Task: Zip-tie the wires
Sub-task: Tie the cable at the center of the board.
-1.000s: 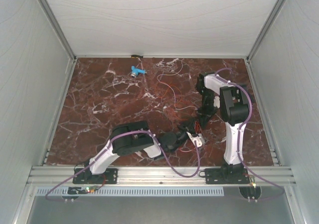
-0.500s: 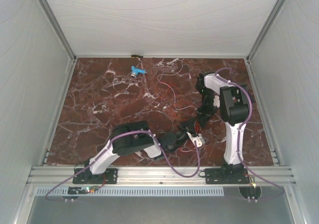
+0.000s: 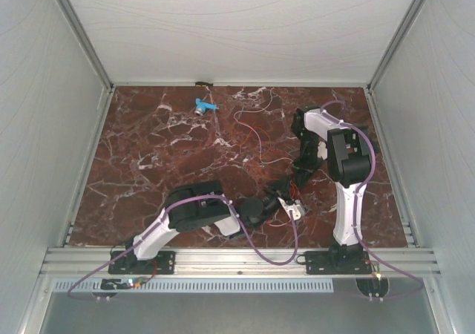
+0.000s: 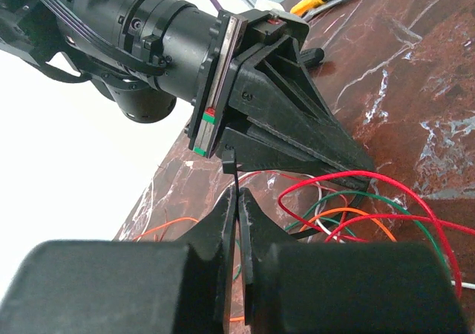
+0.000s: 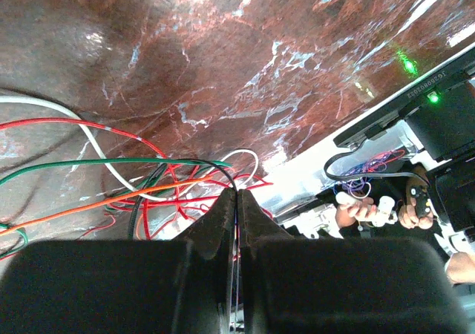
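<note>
Top external view alone gives the layout: both arms reach to one spot on the marble table point(image 3: 148, 163), right of centre and toward the front. A tangle of the wires point(image 3: 294, 197) lies there, and loose strands trail back toward a small blue piece point(image 3: 204, 105) at the far edge.

Left wrist view adds colour. Red, green, orange and white loops lie on the table just under the other arm's black fingers point(image 4: 297, 126). The left gripper point(image 4: 237, 198) has its own fingers pressed together on a thin black strip point(image 4: 231, 167), possibly a zip tie, which stands up from the tips.

Right wrist view shows the right gripper point(image 5: 237, 194) closed too. A thin dark strand runs to its tips, but I cannot tell whether it is pinched.
</note>
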